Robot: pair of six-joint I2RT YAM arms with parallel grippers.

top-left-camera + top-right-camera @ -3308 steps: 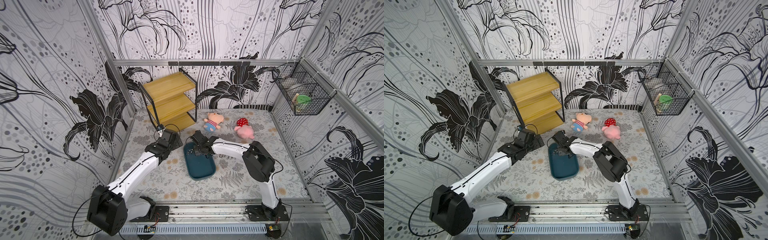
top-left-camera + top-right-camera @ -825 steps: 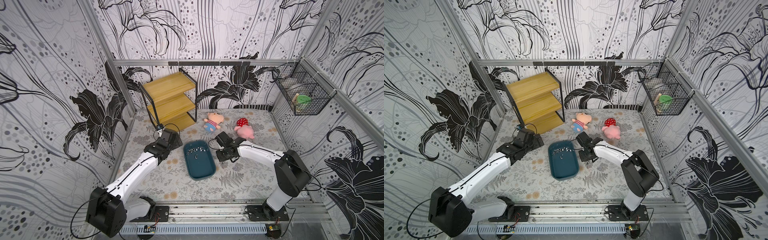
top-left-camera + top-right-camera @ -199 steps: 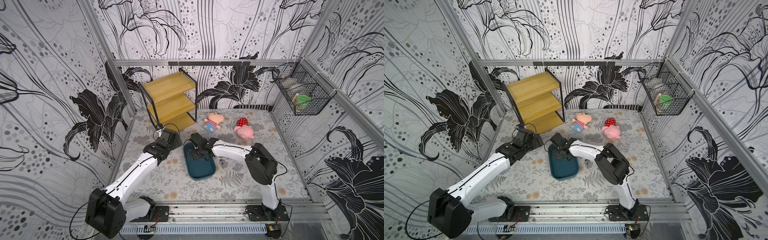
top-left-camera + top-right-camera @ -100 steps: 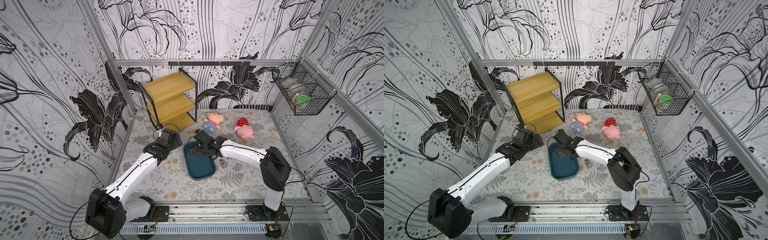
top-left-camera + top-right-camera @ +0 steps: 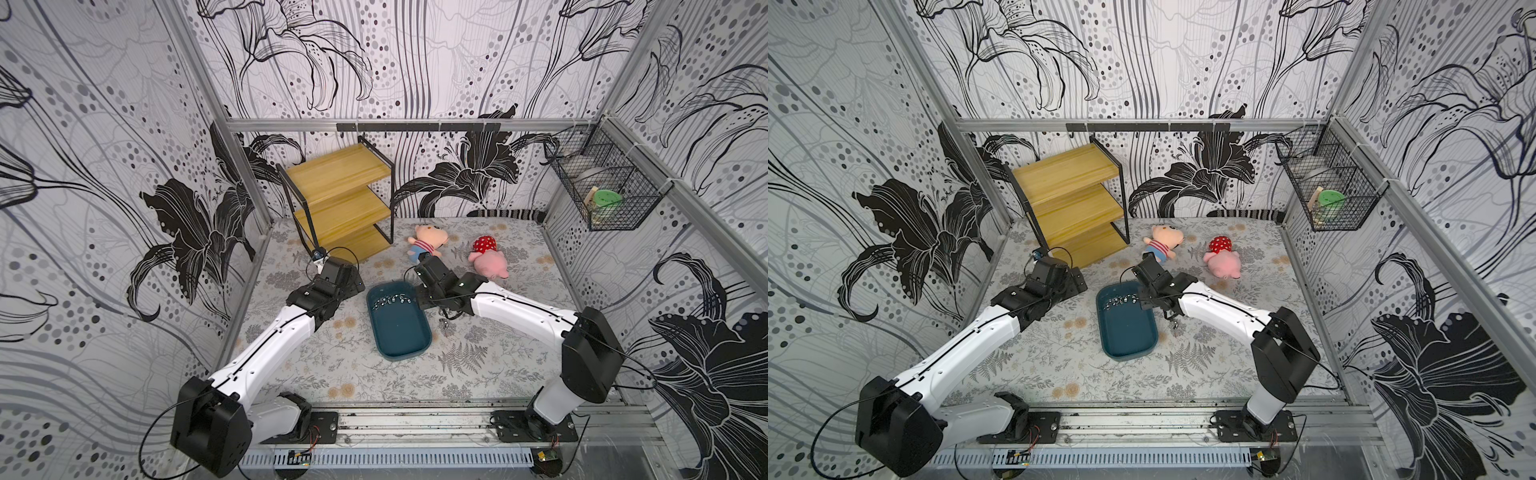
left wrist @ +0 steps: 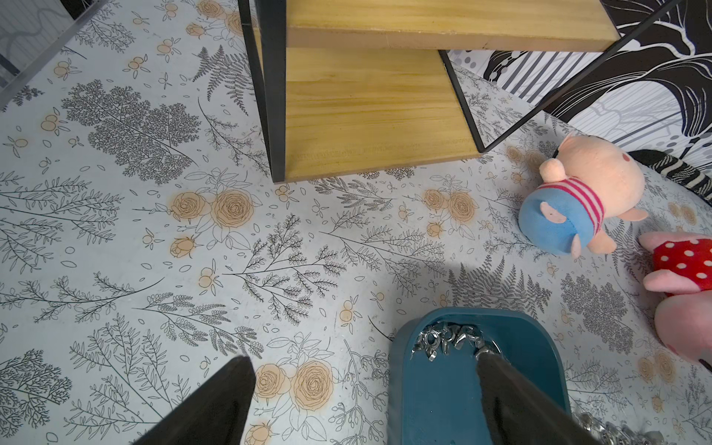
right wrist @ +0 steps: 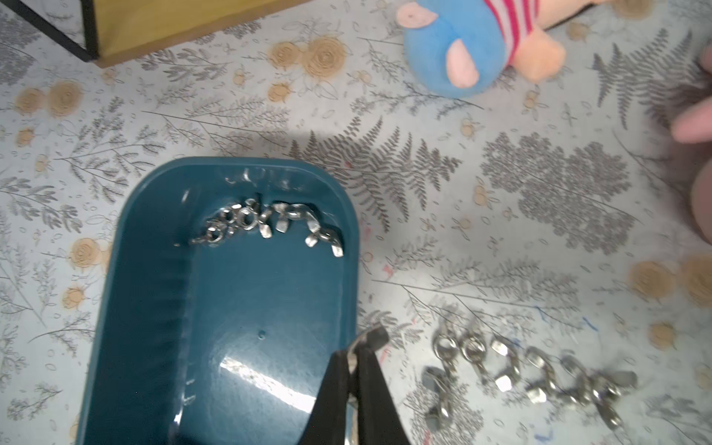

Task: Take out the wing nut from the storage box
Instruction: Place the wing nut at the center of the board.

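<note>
The storage box is a shallow teal tray lying mid-mat, also in the right wrist view. Several silver wing nuts lie in a row at its far end. My right gripper is shut on one wing nut, held over the box's right rim; in both top views it hangs beside that rim. My left gripper stands open and empty by the box's far left corner, with one finger over the tray.
Several loose wing nuts lie on the mat just right of the box. Two plush pigs lie behind the right arm. A wooden shelf stands at the back left, and a wire basket hangs on the right wall.
My right gripper has swung from over the box's far left part rightward to its right rim, shut on a wing nut. The left arm has stayed put.
</note>
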